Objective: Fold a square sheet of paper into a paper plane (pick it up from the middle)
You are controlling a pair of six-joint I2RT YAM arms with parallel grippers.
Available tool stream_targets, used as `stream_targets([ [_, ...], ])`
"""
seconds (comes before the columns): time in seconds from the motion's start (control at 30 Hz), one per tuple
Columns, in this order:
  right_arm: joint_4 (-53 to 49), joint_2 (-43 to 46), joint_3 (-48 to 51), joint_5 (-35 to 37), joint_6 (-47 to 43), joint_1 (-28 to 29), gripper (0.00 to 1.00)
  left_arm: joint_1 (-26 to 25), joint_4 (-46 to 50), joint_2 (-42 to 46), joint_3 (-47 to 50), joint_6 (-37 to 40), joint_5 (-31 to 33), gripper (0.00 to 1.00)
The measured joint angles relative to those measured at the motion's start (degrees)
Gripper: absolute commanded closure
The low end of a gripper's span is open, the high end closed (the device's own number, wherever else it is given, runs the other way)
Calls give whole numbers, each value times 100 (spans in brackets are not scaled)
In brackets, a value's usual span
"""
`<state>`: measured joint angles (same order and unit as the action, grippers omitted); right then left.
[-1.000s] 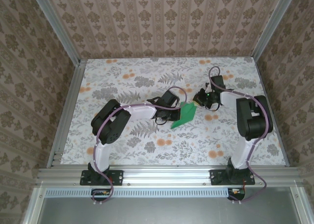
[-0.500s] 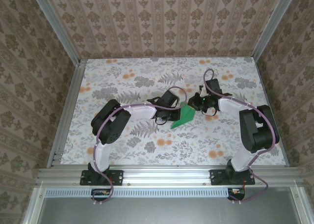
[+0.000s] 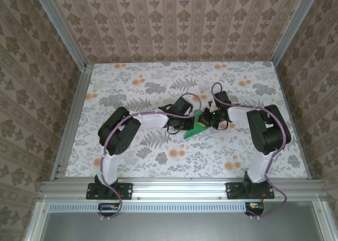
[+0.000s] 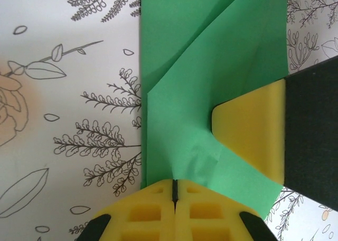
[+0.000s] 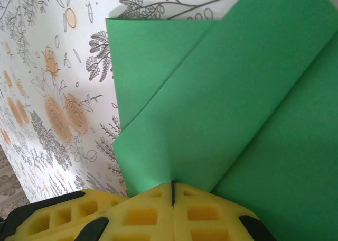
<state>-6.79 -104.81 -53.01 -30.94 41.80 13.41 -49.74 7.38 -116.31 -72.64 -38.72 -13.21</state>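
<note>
Floral tabletop (image 3: 158, 151) is carrying the square sheet of paper (image 3: 197, 126), partly folded, near its centre. Over the last second the right gripper (image 5: 172, 187) has been closing in from three o'clock — it is now pressing on the sheet with fingers shut, facing the left gripper (image 4: 173, 185), likewise shut on the green. A two-handed crease is probably starting. Left wrist camera is showing the right pad (image 4: 248, 138) at three o'clock and a wrinkle; right wrist camera is showing overlapping layers — too small to read overhead.
</note>
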Motion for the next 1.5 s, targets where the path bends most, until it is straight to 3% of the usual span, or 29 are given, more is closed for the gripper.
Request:
stream_targets([
  [0.1,-4,-15,-2,2,-4,0,94,0,50,2,-33,17,-2,100],
  [0.4,-13,-24,-2,42,-4,0,94,-15,295,544,-68,212,-114,77],
  [0.53,-15,-26,-2,44,-4,0,95,-96,289,748,-70,240,-160,74],
  [1.03,-11,-37,-2,42,2,0,95,-234,599,396,-98,227,-435,83],
  [1.5,-11,-46,-7,37,2,0,95,-236,874,275,-90,140,-275,87],
])
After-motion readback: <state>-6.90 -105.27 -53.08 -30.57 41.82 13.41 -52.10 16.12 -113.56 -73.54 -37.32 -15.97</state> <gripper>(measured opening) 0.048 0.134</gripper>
